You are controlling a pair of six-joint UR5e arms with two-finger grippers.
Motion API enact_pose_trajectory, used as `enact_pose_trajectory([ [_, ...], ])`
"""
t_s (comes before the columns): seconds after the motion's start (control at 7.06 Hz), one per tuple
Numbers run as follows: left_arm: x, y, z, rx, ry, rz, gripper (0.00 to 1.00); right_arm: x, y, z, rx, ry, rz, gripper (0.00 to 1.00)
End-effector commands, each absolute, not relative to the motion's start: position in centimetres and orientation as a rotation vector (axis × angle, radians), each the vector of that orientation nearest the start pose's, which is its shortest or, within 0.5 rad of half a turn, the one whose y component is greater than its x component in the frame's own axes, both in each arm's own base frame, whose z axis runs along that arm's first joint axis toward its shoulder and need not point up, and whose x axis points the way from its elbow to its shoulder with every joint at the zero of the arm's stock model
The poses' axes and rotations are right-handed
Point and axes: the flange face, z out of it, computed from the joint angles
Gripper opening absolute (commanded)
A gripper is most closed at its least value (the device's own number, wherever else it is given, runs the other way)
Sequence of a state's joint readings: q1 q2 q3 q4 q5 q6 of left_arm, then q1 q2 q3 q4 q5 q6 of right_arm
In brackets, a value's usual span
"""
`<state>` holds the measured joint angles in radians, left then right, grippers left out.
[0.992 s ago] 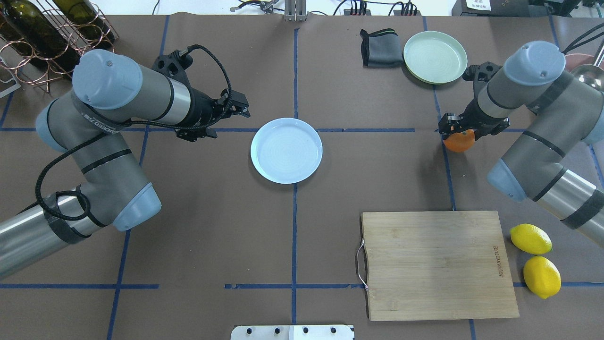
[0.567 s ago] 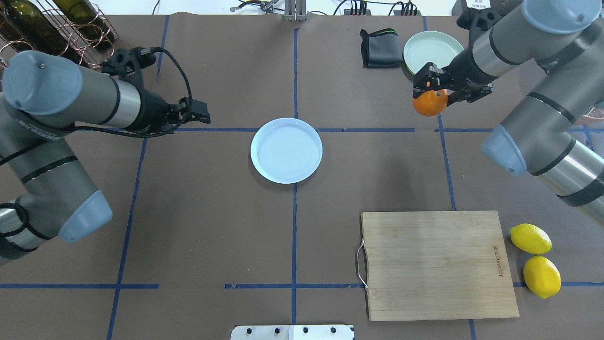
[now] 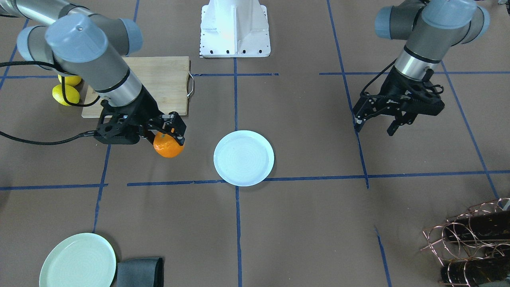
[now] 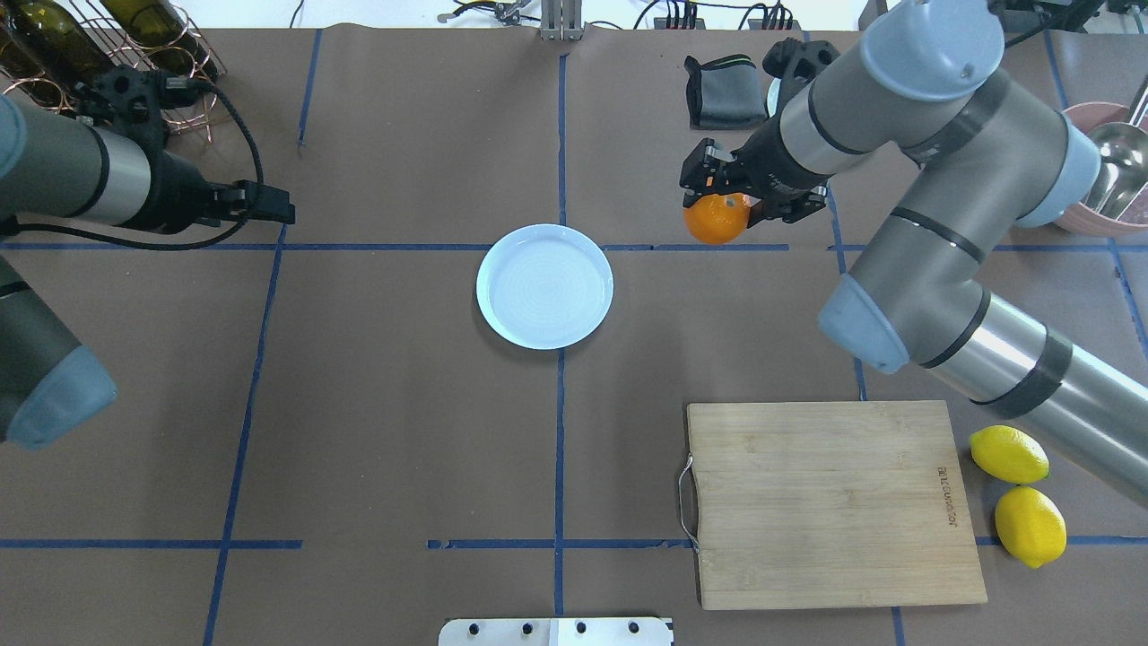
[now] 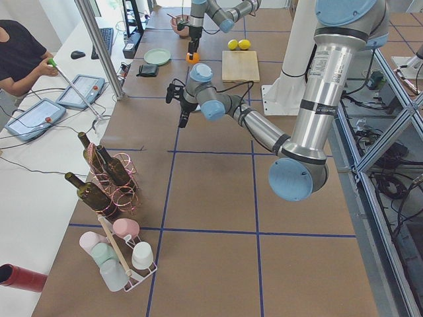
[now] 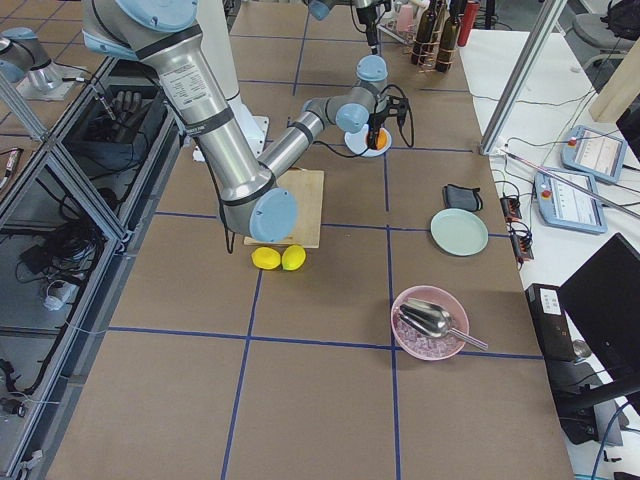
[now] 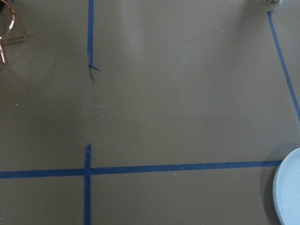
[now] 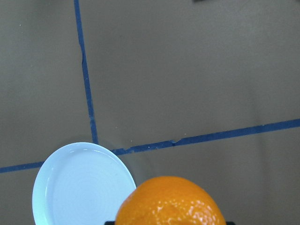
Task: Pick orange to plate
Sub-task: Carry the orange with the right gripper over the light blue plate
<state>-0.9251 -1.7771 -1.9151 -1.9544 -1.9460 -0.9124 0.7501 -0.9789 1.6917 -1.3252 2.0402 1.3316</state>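
The orange (image 4: 716, 219) hangs in the air with my right gripper (image 4: 717, 193) shut on it from above, a short way to the right of the pale bluish-white plate (image 4: 544, 285). Facing the robot, the orange (image 3: 168, 146) sits left of the plate (image 3: 244, 158), clear of its rim. The right wrist view has the orange (image 8: 171, 201) at the bottom and the plate (image 8: 82, 185) lower left. My left gripper (image 3: 374, 126) hovers open and holds nothing, well off to the plate's other side, near the left edge (image 4: 285, 212).
A bamboo cutting board (image 4: 830, 502) lies front right with two lemons (image 4: 1009, 453) beside it. A mint-green plate (image 3: 77, 261) and a grey cloth (image 4: 722, 90) sit at the far right. A copper wine rack (image 4: 108, 45) stands far left, a pink bowl with a scoop (image 4: 1108, 170) far right.
My right gripper lifted the orange off the table and carried it left toward the plate. The left arm drew back to the left, away from the plate.
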Motion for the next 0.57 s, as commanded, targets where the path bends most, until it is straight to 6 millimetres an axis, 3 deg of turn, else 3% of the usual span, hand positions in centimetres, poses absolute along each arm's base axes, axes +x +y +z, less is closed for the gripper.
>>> enact_pose_trajectory([
  [0.0, 22.7, -50.2, 36.0, 0.402, 0.892, -0.011, 1.0, -51.8, -51.0, 20.3, 0.083, -0.982, 0.217, 0.0],
  [0.42, 21.9, -49.7, 37.3, 0.389, 0.901, -0.009, 1.0, -60.2, -50.0, 18.1, 0.124, -0.914, 0.193, 0.0],
])
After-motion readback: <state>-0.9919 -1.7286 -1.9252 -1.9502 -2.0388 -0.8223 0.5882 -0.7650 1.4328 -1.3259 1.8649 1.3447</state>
